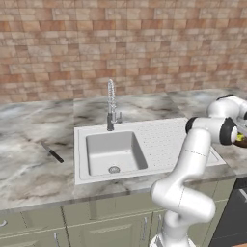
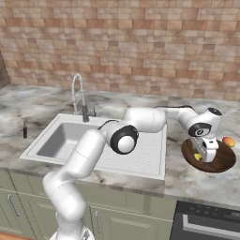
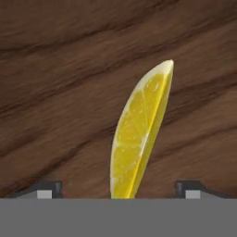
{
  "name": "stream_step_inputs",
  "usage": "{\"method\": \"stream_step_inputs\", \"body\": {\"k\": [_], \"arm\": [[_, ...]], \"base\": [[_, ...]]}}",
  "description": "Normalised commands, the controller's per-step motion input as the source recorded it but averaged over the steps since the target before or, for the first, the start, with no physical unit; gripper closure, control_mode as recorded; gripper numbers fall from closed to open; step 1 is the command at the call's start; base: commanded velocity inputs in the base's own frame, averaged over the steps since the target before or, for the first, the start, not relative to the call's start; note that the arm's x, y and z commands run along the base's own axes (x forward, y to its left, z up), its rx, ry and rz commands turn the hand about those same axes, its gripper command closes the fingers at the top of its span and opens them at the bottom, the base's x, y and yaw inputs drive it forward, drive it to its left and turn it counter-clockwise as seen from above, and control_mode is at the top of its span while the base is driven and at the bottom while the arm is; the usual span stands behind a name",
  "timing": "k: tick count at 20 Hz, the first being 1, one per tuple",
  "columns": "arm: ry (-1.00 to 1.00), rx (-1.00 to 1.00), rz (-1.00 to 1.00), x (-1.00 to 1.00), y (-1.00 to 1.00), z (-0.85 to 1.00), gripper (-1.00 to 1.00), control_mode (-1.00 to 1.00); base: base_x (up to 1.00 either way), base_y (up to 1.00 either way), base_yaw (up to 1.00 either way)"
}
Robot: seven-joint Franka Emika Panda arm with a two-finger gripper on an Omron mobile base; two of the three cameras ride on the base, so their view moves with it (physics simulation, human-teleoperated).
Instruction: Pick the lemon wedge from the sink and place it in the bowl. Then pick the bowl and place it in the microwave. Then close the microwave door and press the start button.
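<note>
Your gripper hangs over the bowl, jaws spread wide; the lemon wedge stands between them, touching neither.

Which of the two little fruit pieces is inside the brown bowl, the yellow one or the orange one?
The yellow lemon wedge lies inside the bowl, right below the open gripper. The orange fruit sits outside, on the counter beside the bowl's far rim.

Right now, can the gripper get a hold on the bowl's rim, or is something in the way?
Probably yes. The gripper, jaws open, hangs over the bowl with the lemon wedge lying inside; the rim looks bare, though an orange thing sits beside it.
</note>
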Motion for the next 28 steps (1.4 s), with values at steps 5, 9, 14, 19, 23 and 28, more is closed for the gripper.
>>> {"method": "stream_step_inputs", "body": {"k": [5,9,14,19,23,28], "arm": [[0.00,-0.30,0.15,-0.32,0.77,0.27,-1.00,-1.00],[0.01,-0.31,0.26,-0.42,0.63,0.01,-1.00,-1.00],[0.09,-0.29,0.35,-0.13,0.20,-0.44,-1.00,-1.00],[0.01,-0.17,0.27,0.00,0.00,-0.03,-1.00,-1.00],[0.05,-0.09,0.17,0.06,-0.02,0.00,-1.00,-1.00],[0.11,-0.03,0.10,0.21,-0.24,0.00,-1.00,-1.00]], "base": [[0.00,0.00,0.00],[0.00,0.00,0.00],[0.00,0.00,0.00],[0.00,0.00,0.00],[0.00,0.00,0.00],[0.00,0.00,0.00]]}}
